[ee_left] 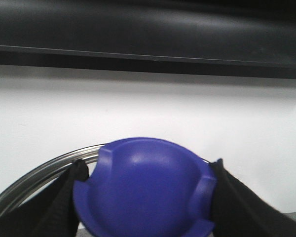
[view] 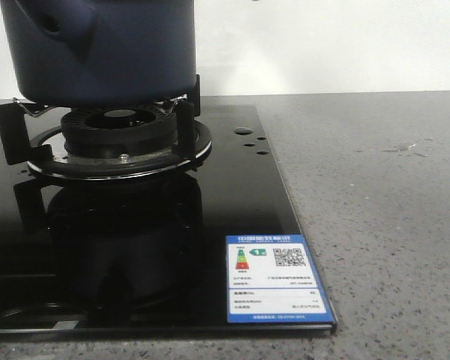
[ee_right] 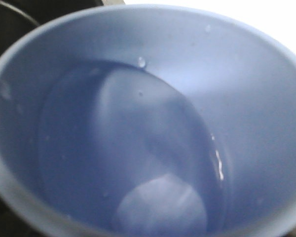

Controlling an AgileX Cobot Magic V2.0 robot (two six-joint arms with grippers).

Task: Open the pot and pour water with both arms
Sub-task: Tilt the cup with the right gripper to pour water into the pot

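The dark navy pot (view: 97, 45) stands on the gas burner (view: 120, 131) at the far left, its stubby handle (view: 56, 19) facing me. Its top is cut off by the frame. In the left wrist view my left gripper (ee_left: 148, 168) is shut on the lid's blue knob (ee_left: 143, 190), black fingers (ee_left: 64, 197) on both sides. The lid's metal rim (ee_left: 44, 173) curves behind. A pale blue cup (ee_right: 237, 74) fills the right wrist view, tilted, with water (ee_right: 128, 148) inside. It hides my right gripper's fingers. Neither arm shows in the front view.
The black glass stove top (view: 232, 202) carries a blue-edged energy label (view: 277, 277) at its near right corner. Grey speckled countertop (view: 382, 187) stretches to the right. A white wall stands behind. Something dark (ee_right: 10, 19) shows past the cup's rim.
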